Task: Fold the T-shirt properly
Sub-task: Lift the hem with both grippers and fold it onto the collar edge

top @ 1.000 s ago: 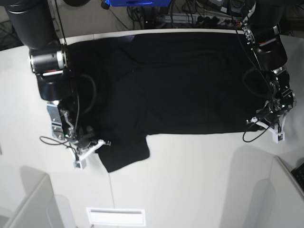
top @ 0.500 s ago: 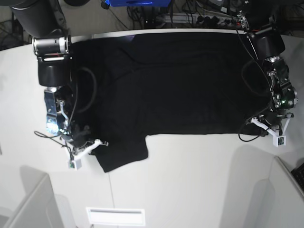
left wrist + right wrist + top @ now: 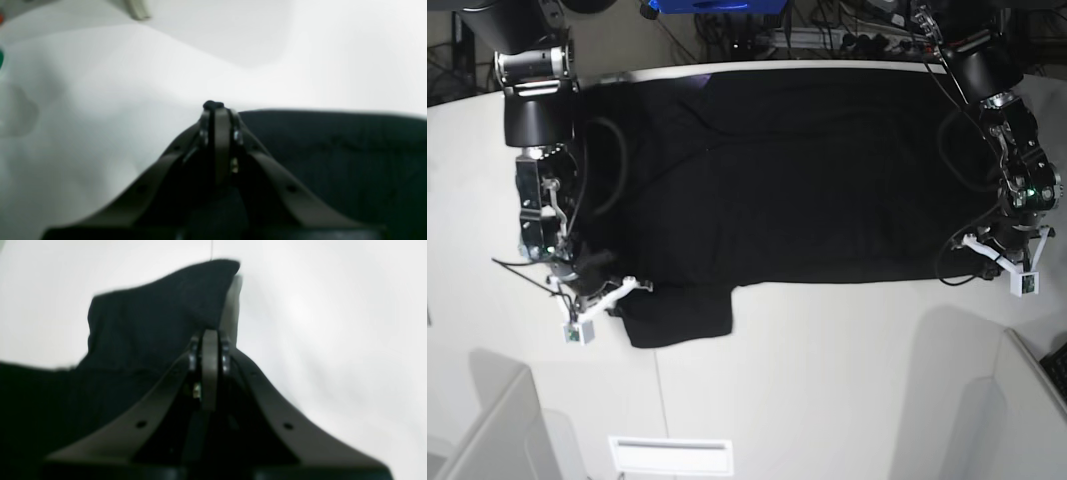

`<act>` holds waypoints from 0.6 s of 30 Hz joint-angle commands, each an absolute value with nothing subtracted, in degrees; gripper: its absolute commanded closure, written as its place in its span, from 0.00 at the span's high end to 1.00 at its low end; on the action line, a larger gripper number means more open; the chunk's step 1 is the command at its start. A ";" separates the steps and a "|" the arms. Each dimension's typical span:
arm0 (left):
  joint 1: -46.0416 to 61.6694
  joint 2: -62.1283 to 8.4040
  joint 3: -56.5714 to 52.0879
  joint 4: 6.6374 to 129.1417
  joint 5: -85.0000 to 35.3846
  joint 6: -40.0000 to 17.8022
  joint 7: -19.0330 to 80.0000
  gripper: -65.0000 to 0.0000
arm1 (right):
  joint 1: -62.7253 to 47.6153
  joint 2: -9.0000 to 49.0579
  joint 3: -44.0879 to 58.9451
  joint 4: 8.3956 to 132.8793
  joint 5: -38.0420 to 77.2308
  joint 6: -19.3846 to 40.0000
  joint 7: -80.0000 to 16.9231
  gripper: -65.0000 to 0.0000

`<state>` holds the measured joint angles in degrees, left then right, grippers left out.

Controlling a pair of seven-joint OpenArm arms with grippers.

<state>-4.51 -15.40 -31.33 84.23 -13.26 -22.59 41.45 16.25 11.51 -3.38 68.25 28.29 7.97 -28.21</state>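
In the left wrist view, our left gripper [image 3: 217, 110] pinches the T-shirt's [image 3: 333, 156] edge. In the right wrist view, our right gripper [image 3: 210, 336] clamps cloth by the sleeve [image 3: 160, 313]. In the base view, the shirt lies spread across the far table [image 3: 827, 380] with its near side held up; we judge folding barely begun.

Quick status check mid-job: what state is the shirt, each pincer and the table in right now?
T-shirt: spread on the table with its near side held up, plain black face up, one sleeve sticking out toward the near edge.
Left pincer: shut on the T-shirt's near corner.
Right pincer: shut on the T-shirt beside the sleeve.
Table: white, bare in front of the T-shirt.
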 commanded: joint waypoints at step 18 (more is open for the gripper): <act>4.44 -17.89 -35.30 91.65 -27.74 -22.64 40.22 0.00 | 8.57 11.74 6.37 86.11 28.97 8.22 -35.65 0.00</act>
